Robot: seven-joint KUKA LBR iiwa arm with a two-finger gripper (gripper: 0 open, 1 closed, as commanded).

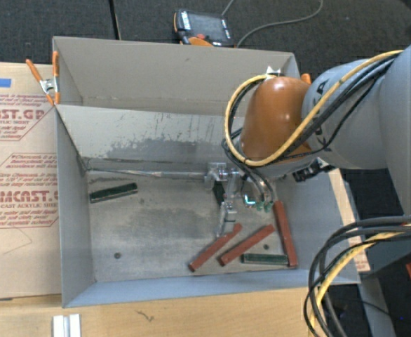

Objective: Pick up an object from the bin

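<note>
Grey metal bin [76, 216]: gripper [228, 217] sits low beside red-brown bars [214, 247] at near right; grip state cannot be told; pick judged outstanding.

The grey metal bin [156, 230] carries a dark green bar [113, 192] at left. At near right lie three red-brown bars [246, 245] and, seemingly, another dark green bar [264, 259].

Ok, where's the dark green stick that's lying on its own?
In the camera view, the dark green stick lies on the floor of the bin at the left, near the left wall, apart from the reddish-brown sticks at the lower right.
</note>
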